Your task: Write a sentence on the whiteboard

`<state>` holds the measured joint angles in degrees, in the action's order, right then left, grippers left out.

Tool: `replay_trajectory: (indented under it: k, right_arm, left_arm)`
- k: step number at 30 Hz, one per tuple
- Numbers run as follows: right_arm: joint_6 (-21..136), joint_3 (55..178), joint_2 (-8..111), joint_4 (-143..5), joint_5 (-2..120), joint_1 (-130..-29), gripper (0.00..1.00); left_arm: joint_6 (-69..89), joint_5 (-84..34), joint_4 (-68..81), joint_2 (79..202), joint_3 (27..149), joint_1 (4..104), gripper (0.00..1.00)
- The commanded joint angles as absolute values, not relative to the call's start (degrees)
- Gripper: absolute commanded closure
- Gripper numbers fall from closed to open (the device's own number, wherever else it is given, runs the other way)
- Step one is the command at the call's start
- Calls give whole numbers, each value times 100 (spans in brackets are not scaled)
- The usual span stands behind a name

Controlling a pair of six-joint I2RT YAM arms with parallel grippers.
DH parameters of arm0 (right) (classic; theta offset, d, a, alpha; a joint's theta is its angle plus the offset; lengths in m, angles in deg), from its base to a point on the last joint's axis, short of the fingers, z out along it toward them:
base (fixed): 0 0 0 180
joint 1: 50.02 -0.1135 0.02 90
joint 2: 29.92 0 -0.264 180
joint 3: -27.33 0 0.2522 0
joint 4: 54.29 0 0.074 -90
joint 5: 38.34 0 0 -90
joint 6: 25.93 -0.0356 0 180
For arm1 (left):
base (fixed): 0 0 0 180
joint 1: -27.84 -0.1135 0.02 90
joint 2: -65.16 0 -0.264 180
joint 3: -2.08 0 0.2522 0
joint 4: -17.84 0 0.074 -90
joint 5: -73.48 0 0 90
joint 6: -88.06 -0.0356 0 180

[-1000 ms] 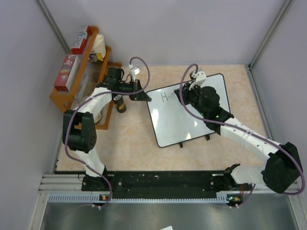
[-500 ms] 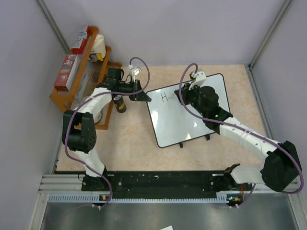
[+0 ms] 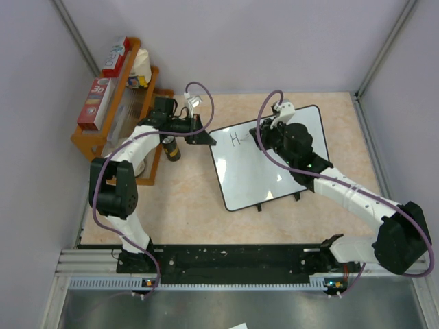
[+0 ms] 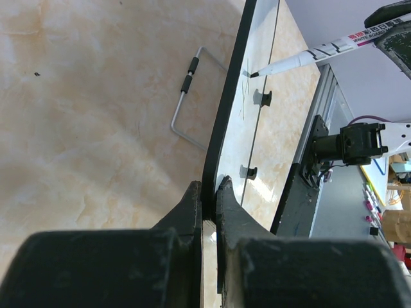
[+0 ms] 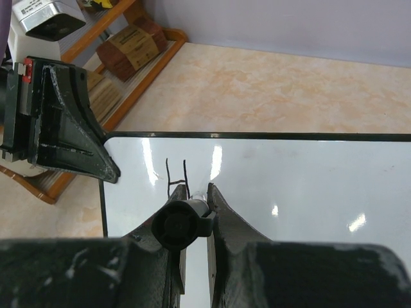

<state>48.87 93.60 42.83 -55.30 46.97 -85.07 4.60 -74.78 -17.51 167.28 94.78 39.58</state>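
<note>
- Whiteboard (image 3: 250,175) sits askew on the tan table (image 3: 185,199), right of centre, its two black feet toward the arm bases.
- Left gripper (image 3: 206,139) (image 4: 207,190) has its fingers pressed onto the board's thin black rim (image 4: 226,119) at the far-left corner, pinching that edge.
- Right gripper (image 3: 269,135) (image 5: 196,192) is over the board's far half, clamped around a white board marker (image 4: 314,54) (image 5: 178,226).
- The marker's dark tip meets the glossy surface just beside the writing.
- The sentence (image 3: 236,139) (image 5: 176,176) so far shows an "H" near the far-left corner.
- A wooden rack (image 3: 110,120) holding boxes stands at the table's far left, well apart from the board.
</note>
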Motion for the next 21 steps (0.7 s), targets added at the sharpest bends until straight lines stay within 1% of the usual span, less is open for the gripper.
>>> replay_trajectory:
  k: [1,8,21]
  right_arm:
    - [4860,9620,4162,-5285,4638,-8430,100]
    - [4895,9655,4127,-5250,4568,-8412,100]
    - [4921,9742,4355,-5302,4858,-8228,100]
  left_arm:
    - [-616,-6407,-1939,16693,9266,4207,100]
    - [-634,-6407,-1948,16693,9266,4207,100]
    - [-651,-6390,-1965,16676,9239,4216,100]
